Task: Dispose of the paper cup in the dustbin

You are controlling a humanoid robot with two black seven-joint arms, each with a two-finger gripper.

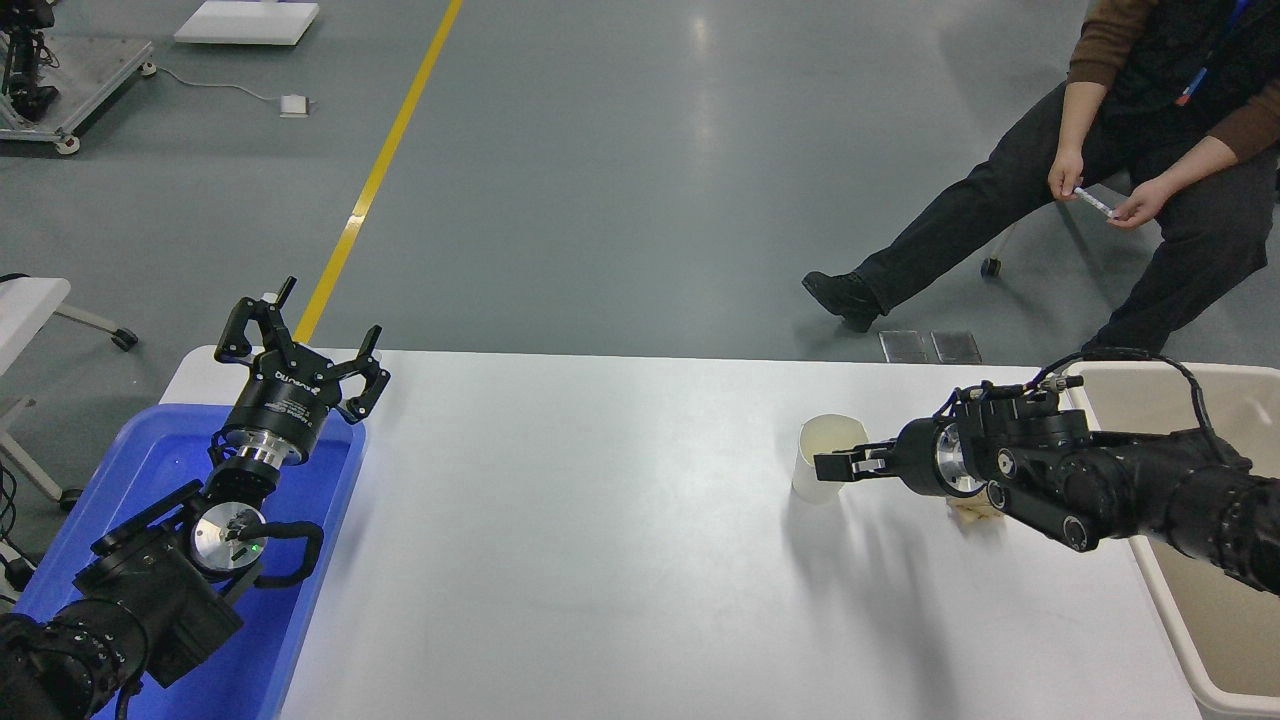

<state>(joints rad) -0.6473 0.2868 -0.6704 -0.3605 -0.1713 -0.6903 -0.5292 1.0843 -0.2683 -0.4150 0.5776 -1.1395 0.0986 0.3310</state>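
Note:
The white paper cup [822, 440] stands upright on the white table [600, 520], right of the middle. My right gripper [838, 466] reaches in from the right, at the cup's near right side, at its rim. It is seen side-on, and I cannot tell whether it grips the cup. The beige dustbin [1172, 625] stands at the table's right edge, under my right arm. My left gripper [300, 345] is open and parked over the blue tray [150, 460] at the lower left.
A crumpled tan paper ball [966, 513] lies on the table under my right wrist, mostly hidden. A person [1150, 150] sits beyond the table's far right side and holds a small object in both hands.

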